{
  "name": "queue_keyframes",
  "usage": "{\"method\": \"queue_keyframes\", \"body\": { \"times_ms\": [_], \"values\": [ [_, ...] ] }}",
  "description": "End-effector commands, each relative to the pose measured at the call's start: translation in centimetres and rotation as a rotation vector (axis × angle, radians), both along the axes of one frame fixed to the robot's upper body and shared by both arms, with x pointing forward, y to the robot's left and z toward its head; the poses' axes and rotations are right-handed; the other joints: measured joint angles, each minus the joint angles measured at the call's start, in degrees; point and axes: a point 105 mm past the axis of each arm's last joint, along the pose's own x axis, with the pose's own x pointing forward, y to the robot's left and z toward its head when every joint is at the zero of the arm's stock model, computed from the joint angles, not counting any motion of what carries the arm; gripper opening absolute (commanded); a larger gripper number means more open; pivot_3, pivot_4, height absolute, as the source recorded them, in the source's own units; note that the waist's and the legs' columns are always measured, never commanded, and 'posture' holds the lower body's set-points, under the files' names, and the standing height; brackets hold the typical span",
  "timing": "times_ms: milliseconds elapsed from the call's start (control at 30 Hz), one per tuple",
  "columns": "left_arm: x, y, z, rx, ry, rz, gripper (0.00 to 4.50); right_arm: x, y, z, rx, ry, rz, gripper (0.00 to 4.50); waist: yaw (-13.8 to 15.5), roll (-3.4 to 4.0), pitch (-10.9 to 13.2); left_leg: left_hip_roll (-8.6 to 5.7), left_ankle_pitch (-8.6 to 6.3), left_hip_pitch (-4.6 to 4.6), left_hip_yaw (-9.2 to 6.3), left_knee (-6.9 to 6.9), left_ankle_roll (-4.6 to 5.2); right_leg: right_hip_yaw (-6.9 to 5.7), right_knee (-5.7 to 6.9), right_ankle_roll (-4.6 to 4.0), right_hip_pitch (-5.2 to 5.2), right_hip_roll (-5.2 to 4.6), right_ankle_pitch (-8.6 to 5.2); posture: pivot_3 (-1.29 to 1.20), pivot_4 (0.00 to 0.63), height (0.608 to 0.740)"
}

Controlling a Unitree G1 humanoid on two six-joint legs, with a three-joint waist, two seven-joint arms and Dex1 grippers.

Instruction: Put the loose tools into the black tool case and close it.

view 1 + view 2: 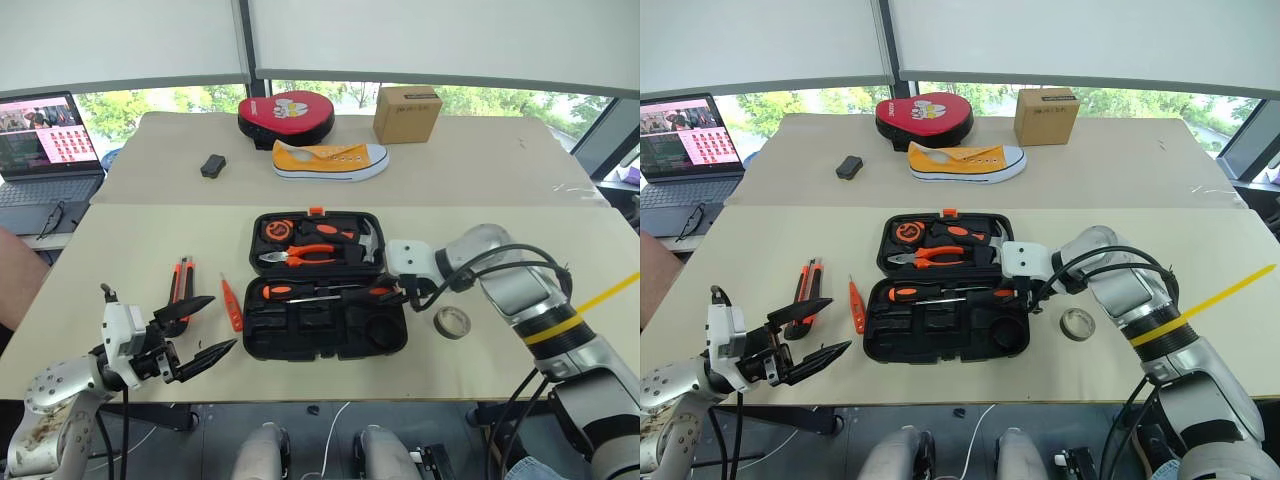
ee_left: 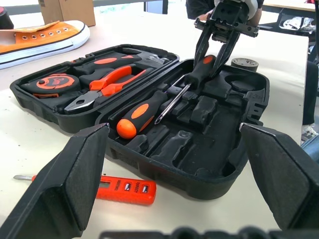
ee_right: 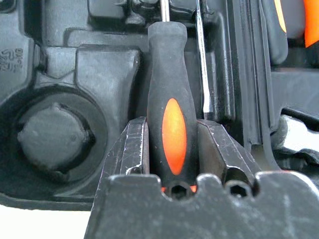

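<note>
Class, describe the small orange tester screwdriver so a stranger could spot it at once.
Start at the open black tool case on the near table. Just off its left edge lies the tester screwdriver, slimmer and shorter than the utility knife further left.

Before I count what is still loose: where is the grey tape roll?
The grey tape roll lies on the table, just right of the black tool case, below the right arm.

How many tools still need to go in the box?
One screwdriver already lies in the open black tool case. The right claw is shut on a second screwdriver, setting it into the case. Left on the table: the utility knife, the small tester and the tape roll. The left claw hangs open. Then the lid needs closing.
</note>
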Motion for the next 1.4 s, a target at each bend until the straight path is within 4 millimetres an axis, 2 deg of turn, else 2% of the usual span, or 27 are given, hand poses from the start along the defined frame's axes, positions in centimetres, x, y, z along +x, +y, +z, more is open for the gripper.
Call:
{"method": "queue_keyframes", "body": {
  "times_ms": [33,100,200,300,467,600,733,867,967,1067,1200,1300,1367,1400],
  "values": [
    [0.1,-0.3,0.6,0.004,-0.036,-0.011,4.5,-0.2,0.2,0.9,0.044,-0.019,0.007,2.21,-0.01,0.0,0.0,0.0,0.0,0.0,0.0,0.0,0.0,0.0,0.0,0.0,0.0,0.0,0.0,0.0,0.15,0.74],
    [0.1,-0.3,0.5,0.004,-0.035,-0.012,4.5,-0.4,1.3,2.9,0.149,-0.071,0.088,2.93,-0.08,-0.02,0.01,0.01,0.0,0.0,0.0,0.0,0.0,0.0,0.0,0.0,0.0,0.02,0.0,0.0,0.15,0.74],
    [0.1,-0.2,0.5,0.004,-0.033,-0.009,4.5,-0.5,1.5,4.4,0.217,-0.079,0.114,2.93,-0.33,-0.03,0.02,0.02,0.0,0.0,0.0,-0.01,0.0,0.0,0.0,0.0,-0.01,0.05,0.0,0.0,0.15,0.74],
    [0.2,-0.1,0.4,0.004,-0.033,-0.004,4.5,-0.8,2.2,4.8,0.281,-0.035,0.123,2.93,-0.36,-0.04,0.02,0.03,0.0,-0.01,0.0,-0.01,0.0,0.0,-0.01,0.0,-0.01,0.04,0.0,0.0,0.15,0.74],
    [0.2,-0.4,0.3,-0.001,-0.036,-0.001,4.5,-0.4,4.1,2.1,0.284,-0.011,0.117,1.55,-0.49,-0.05,0.02,0.06,0.0,0.01,0.0,-0.01,0.0,0.0,0.03,0.0,-0.02,0.06,0.0,0.0,0.15,0.74],
    [0.0,-0.4,0.1,-0.002,-0.026,0.004,4.5,0.5,3.6,-0.9,0.189,-0.011,0.102,0.13,-0.37,-0.05,0.02,0.01,0.0,0.0,0.03,-0.01,-0.01,0.01,0.03,-0.01,-0.03,0.03,0.0,0.0,0.15,0.74],
    [-0.2,0.0,-0.3,0.007,-0.016,0.032,4.5,0.5,3.8,-2.5,0.157,0.0,0.104,0.06,-0.4,-0.17,-0.06,0.02,0.01,0.11,0.04,-0.01,-0.01,0.0,0.02,0.0,0.07,0.03,0.0,0.0,0.15,0.74],
    [-0.2,0.5,-0.4,0.014,-0.013,0.066,4.5,0.2,4.5,-2.7,0.162,-0.012,0.122,0.06,-0.5,-0.22,-0.1,0.08,0.0,0.37,0.05,-0.01,-0.02,0.01,0.07,-0.03,0.22,0.04,-0.02,0.0,0.15,0.74],
    [-0.4,1.5,-0.2,0.005,-0.008,0.121,4.5,0.2,4.8,-0.6,0.283,-0.047,0.115,0.06,-0.52,-0.24,-0.11,0.11,0.0,0.46,0.06,-0.02,-0.03,0.03,0.15,-0.08,0.24,0.03,-0.04,0.0,0.15,0.74],
    [-0.7,3.7,0.3,-0.041,0.009,0.241,4.5,-0.1,3.5,2.0,0.421,-0.01,0.065,0.06,-0.52,-0.25,-0.08,0.13,0.0,0.35,0.06,-0.07,-0.04,0.03,0.17,-0.11,0.12,0.0,-0.06,0.0,0.15,0.74],
    [-2.3,8.1,0.2,-0.044,0.068,0.451,4.5,-1.8,-0.2,3.1,0.491,-0.035,0.103,1.12,-0.36,-0.25,-0.04,0.1,0.0,0.22,0.05,-0.09,-0.03,0.0,0.09,-0.11,0.03,-0.12,-0.06,0.0,0.15,0.74],
    [-5.3,13.3,-1.6,-0.032,0.203,0.727,4.5,-2.9,-4.1,4.6,0.738,-0.093,0.028,2.14,-0.4,-0.41,-0.05,0.09,-0.07,0.25,0.06,-0.11,0.04,-0.04,-0.09,-0.11,0.15,-0.16,-0.06,0.0,0.15,0.74],
    [-7.1,15.8,-2.7,-0.013,0.293,0.884,4.5,-3.8,-6.0,4.2,0.788,-0.131,-0.003,2.91,-0.49,-0.45,-0.02,0.11,-0.09,0.26,0.06,-0.15,0.02,-0.04,-0.12,-0.1,0.16,-0.13,-0.07,0.0,0.15,0.74],
    [-7.5,16.2,-2.8,-0.013,0.306,0.915,4.5,-4.1,-6.6,4.0,0.807,-0.126,-0.021,3.2,-0.51,-0.45,-0.01,0.1,-0.09,0.26,0.07,-0.16,0.02,-0.04,-0.11,-0.11,0.15,-0.13,-0.07,0.0,0.15,0.74]
  ]
}}
